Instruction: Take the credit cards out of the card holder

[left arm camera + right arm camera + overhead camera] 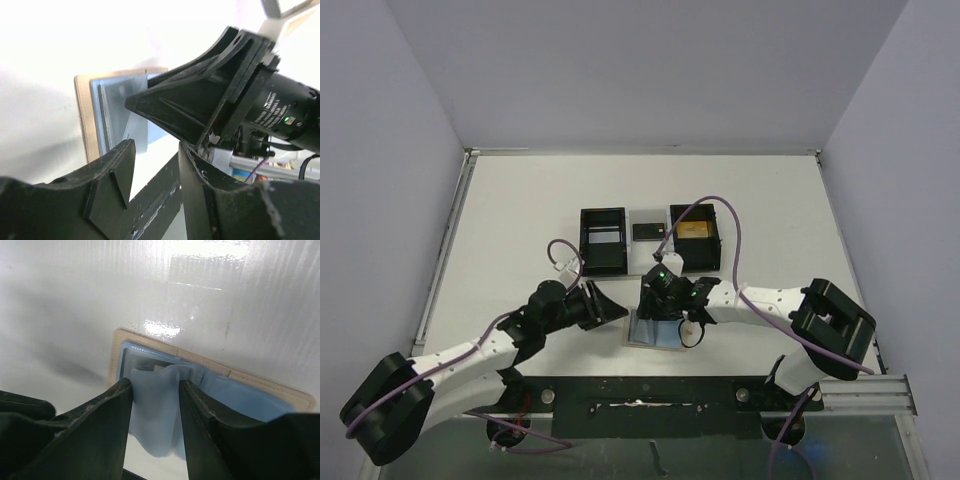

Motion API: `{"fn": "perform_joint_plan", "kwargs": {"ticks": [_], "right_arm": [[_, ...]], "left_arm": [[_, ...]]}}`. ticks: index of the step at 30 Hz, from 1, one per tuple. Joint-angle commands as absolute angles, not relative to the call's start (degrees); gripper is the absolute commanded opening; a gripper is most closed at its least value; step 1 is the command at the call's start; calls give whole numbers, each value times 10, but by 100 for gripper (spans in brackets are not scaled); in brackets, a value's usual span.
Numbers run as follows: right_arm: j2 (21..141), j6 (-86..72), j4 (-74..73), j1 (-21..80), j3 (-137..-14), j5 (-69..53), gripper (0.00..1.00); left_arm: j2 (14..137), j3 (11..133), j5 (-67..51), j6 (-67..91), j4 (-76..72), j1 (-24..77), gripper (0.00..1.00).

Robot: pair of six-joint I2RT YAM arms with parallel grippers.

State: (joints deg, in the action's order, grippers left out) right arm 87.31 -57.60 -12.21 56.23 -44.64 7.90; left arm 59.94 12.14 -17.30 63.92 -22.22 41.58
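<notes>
a small flat tan square card holder [655,333] lies open on the white counter [520,225], directly under the right jaws. these are part open around its blue-grey inner panel [155,412]. the left jaws stand parted, holding nothing, just beside the holder's tan edge.

Both arms stretch inward, elbows low. Left hand [611,306] fingers parted, gripping nothing — right hand [155,385] tipped down, part open at a card holder [240,396] flap.
</notes>
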Motion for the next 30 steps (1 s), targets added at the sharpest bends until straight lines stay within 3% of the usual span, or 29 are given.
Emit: {"fn": "perform_joint_plan", "kwargs": {"ticks": [1,13,30], "right_arm": [[864,-582,-174,569,-489,115,42],[866,-618,-322,600,-542,184,35],[757,-708,-478,583,-492,237,44]], "left_arm": [[516,129,-82,626,-115,411,38],[449,185,-9,593,51,401,37],[475,210,-18,572,71,397,37]]}}
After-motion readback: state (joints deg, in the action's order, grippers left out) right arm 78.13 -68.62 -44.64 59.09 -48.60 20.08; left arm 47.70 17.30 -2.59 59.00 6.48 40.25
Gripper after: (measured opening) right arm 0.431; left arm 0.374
